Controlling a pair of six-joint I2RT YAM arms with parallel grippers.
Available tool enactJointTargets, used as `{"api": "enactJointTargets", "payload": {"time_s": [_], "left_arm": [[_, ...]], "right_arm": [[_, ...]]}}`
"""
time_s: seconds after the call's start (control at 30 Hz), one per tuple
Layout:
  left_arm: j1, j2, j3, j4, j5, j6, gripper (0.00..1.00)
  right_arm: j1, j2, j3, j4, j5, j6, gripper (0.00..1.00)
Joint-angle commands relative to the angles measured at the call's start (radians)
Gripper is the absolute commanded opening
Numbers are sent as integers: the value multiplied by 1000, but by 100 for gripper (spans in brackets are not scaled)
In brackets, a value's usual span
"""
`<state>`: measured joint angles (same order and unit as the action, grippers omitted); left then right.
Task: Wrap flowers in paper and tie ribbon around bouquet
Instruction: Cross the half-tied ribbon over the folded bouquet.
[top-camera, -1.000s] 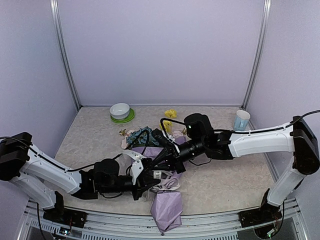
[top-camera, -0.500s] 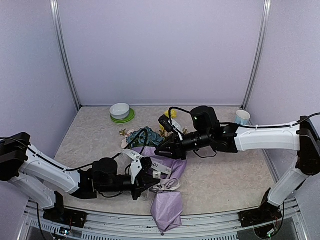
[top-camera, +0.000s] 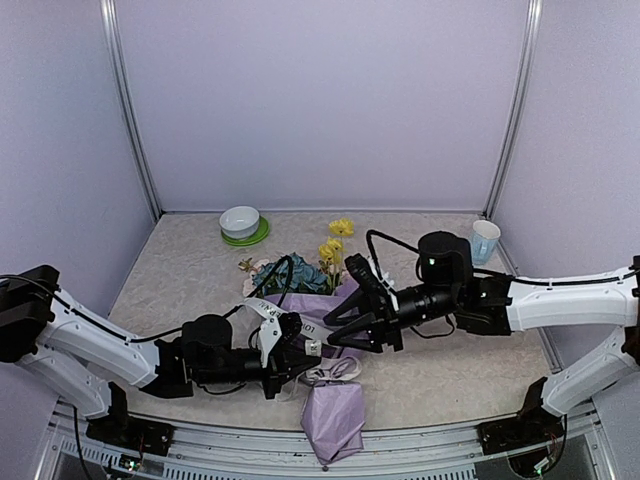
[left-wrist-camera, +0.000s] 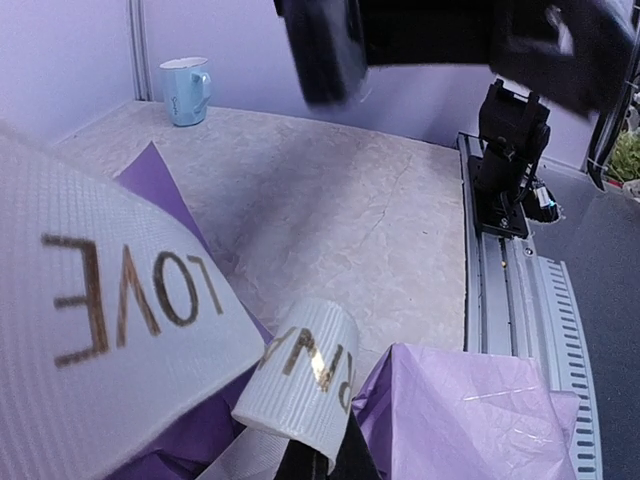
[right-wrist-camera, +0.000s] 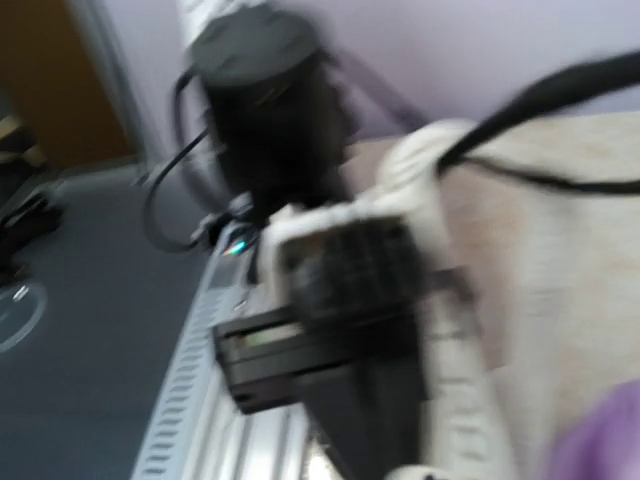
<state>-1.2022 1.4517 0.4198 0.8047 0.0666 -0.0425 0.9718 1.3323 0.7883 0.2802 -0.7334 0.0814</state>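
Crinkly matt paper (top-camera: 335, 415) w/ woven ribbon (left-wrist-camera: 110, 330)

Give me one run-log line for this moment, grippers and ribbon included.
step: tying ribbon | left gripper: jaws shut on ribbon | right gripper: jaws open, holding nothing, over paper | flowers: heads showing beyond paper

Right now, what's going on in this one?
Two arms are working on the bouquet, which lies near the front of the table. The flowers are at its far end and the paper reaches the near edge. The left gripper is shut on the ribbon, which loops across the wrap. The right gripper hovers beside it, jaws apart, with nothing visibly in them. I can't tell whether the ribbon is tied.
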Motion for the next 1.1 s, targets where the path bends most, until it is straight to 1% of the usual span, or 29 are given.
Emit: {"api": "enactJointTargets", "payload": {"time_s": [0.0, 0.1, 0.3, 0.4, 0.5, 0.57, 0.6, 0.63, 0.7, 0.73, 0.8, 0.83, 0.87, 0.9, 0.97, 1.0, 1.03, 1.07], "left_arm": [[6, -4, -7, 32, 21, -7, 0], [6, -9, -7, 25, 20, -7, 0], [6, -8, -7, 22, 19, -7, 0], [7, -5, -6, 22, 23, -3, 0], [6, -2, -3, 18, 28, 0, 0], [6, -3, -3, 17, 25, 0, 0], [7, -5, -3, 16, 24, 0, 0], [7, -6, -3, 16, 21, 0, 0], [7, -8, -3, 14, 22, 0, 0], [8, -9, -2, 12, 21, 1, 0], [9, -12, -2, 7, 17, 0, 0], [11, -15, -2, 1, 15, -3, 0], [12, -18, -1, -7, 11, -6, 3], [14, -27, 8, -29, 7, -10, 17], [20, -58, 45, -138, 4, -10, 36], [24, -80, 79, -234, 12, -7, 42], [29, -106, 144, -380, 19, -4, 47], [35, -134, 197, -473, 27, -5, 50]], "right_arm": [[40, 99, 40, 15, -22, -60, 44], [44, 137, 64, 23, 0, -70, 45], [45, 177, 81, -13, 30, -88, 47], [45, 191, 79, -29, 62, -94, 51], [46, 209, 94, -40, 56, -99, 55], [47, 229, 114, -57, 40, -103, 54], [49, 240, 122, -69, 35, -109, 51], [50, 247, 129, -79, 33, -114, 45], [51, 256, 133, -88, 19, -117, 21], [50, 255, 130, -87, 11, -117, 11], [50, 245, 124, -79, -8, -114, 0], [50, 236, 117, -75, -7, -112, 0], [47, 230, 109, -72, 1, -109, 0], [43, 223, 101, -74, 15, -104, 0], [26, 218, 91, -77, 50, -83, 0], [14, 220, 87, -84, 57, -71, 0], [3, 224, 85, -91, 61, -63, 0], [-5, 229, 82, -96, 65, -56, 0]]}}
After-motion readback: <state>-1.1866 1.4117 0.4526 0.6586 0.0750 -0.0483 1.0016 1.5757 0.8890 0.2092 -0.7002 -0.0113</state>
